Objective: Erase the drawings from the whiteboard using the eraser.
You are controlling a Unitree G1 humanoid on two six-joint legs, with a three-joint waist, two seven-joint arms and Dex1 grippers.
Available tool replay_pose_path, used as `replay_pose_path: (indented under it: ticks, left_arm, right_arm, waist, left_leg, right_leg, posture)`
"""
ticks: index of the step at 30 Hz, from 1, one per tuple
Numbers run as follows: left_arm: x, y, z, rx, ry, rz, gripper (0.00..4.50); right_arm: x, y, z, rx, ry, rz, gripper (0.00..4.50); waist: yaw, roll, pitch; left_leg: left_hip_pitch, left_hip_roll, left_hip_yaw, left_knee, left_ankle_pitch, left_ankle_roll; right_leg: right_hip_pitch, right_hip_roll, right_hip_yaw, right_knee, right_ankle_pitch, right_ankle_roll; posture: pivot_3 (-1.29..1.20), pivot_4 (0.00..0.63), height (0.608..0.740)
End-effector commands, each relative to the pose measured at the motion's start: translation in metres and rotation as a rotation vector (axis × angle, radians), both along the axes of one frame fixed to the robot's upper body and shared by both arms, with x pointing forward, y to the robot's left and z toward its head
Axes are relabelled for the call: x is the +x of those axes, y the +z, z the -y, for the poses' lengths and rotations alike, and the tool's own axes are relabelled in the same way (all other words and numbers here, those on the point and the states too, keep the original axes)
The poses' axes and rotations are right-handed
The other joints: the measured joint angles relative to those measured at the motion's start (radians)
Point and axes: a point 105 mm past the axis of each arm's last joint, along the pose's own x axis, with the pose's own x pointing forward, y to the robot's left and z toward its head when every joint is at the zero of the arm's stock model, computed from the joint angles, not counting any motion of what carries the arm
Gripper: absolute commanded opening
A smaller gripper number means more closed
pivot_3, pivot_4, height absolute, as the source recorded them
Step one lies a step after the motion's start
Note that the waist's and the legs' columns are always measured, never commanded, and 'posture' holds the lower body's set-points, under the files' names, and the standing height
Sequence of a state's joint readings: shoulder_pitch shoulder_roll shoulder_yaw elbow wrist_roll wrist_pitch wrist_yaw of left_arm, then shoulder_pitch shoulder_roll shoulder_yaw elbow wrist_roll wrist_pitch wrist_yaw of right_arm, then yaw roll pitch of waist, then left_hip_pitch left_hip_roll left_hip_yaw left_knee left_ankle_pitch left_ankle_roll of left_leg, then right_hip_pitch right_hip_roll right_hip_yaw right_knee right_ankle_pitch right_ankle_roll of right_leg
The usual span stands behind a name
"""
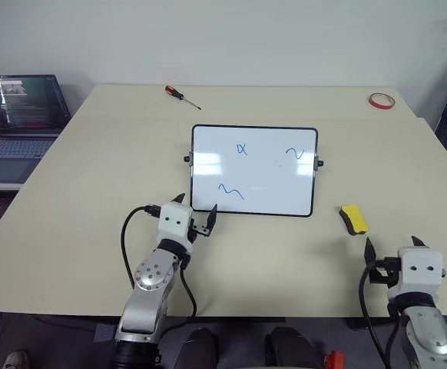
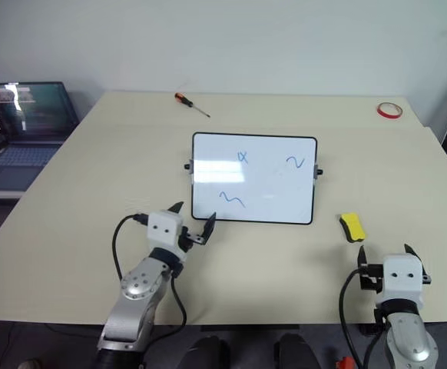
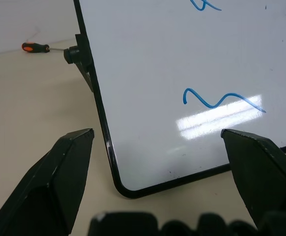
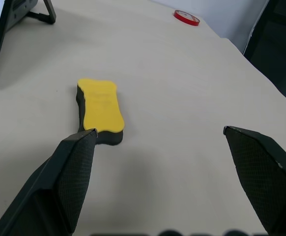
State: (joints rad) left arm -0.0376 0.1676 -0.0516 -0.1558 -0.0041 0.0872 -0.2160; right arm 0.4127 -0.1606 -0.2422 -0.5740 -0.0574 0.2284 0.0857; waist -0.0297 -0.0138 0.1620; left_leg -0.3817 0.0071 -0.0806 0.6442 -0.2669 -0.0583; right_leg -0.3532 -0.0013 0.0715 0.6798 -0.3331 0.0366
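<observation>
The whiteboard (image 1: 254,171) stands tilted in the middle of the table, black-framed, with three blue drawings on it: an alpha loop (image 1: 243,149), a wave at its right (image 1: 296,154) and a wave at its lower left (image 1: 231,191). My left gripper (image 1: 197,209) is open just in front of the board's near left corner (image 3: 128,189), not touching it. The yellow eraser (image 1: 353,219) lies flat on the table to the right of the board. My right gripper (image 1: 392,247) is open near the table's front edge, a short way in front of the eraser (image 4: 100,109), nothing between its fingers.
A screwdriver (image 1: 182,96) with a red and black handle lies at the far side of the table. A red tape ring (image 1: 381,101) sits at the far right corner. An open laptop (image 1: 16,123) stands off the table's left edge.
</observation>
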Motion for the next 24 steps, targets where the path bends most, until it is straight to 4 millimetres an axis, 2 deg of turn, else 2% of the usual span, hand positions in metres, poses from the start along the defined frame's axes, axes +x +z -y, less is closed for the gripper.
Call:
replay_pose_path:
  ticks: [1,6,10,12,14,18,24]
  left_arm:
    - [-0.001,0.009,0.002,-0.016,-0.012,0.049,4.5]
    - [-0.003,0.006,0.004,-0.024,-0.013,0.045,4.5]
    - [-0.003,0.01,0.002,-0.028,-0.034,0.056,4.5]
    - [0.005,0.019,0.007,-0.042,-0.093,0.064,4.5]
    - [0.007,0.032,0.024,-0.059,-0.24,0.079,4.5]
    - [0.001,0.046,0.054,-0.048,-0.5,0.077,4.5]
    - [-0.018,0.048,0.101,0.043,-0.939,-0.006,4.5]
  right_arm:
    - [-0.001,0.009,0.002,-0.012,-0.014,0.041,4.47]
    - [-0.004,0.01,0.008,-0.015,-0.015,0.035,4.47]
    - [-0.001,0.011,0.005,-0.008,0.006,0.03,4.47]
    - [0.004,0.014,0.002,0.029,0.029,0.03,4.47]
    - [0.01,0.021,-0.004,0.068,0.066,0.037,4.47]
    - [0.018,0.031,-0.011,0.129,0.093,0.046,4.47]
    - [0.036,0.033,-0.024,0.254,0.13,0.016,4.47]
  waist:
    - [0.0,0.0,0.0]
    - [0.0,0.0,0.0]
    - [-0.001,0.0,0.0]
    - [0.0,0.0,0.0]
    - [0.0,0.0,0.0]
    - [0.0,0.0,0.0]
    - [-0.001,0.0,0.0]
  left_leg:
    - [0.0,0.0,0.0,0.0,0.0,0.0]
    - [0.0,0.0,0.0,0.0,0.0,0.0]
    - [0.0,0.0,0.0,0.0,0.0,0.0]
    - [0.0,0.0,0.0,0.0,0.0,0.0]
    - [0.0,0.0,0.0,0.001,0.0,0.0]
    - [0.0,0.0,0.0,0.0,0.0,0.0]
    - [-0.001,0.0,0.0,0.0,0.0,0.0]
  right_leg:
    - [0.0,0.0,0.0,0.0,0.0,0.0]
    - [0.0,0.0,0.0,0.0,0.0,0.0]
    - [0.0,0.0,0.0,0.0,0.0,0.0]
    - [0.0,0.0,0.0,0.0,0.0,0.0]
    - [0.0,0.0,0.0,0.001,0.0,0.0]
    - [0.0,0.002,-0.002,0.001,0.0,0.0]
    - [0.0,0.002,-0.002,0.0,0.0,0.0]
  posture:
    - [0.0,0.15,0.74]
    - [0.0,0.15,0.74]
    - [0.0,0.15,0.74]
    - [0.0,0.15,0.74]
    - [0.0,0.15,0.74]
    - [0.0,0.15,0.74]
    - [0.0,0.15,0.74]
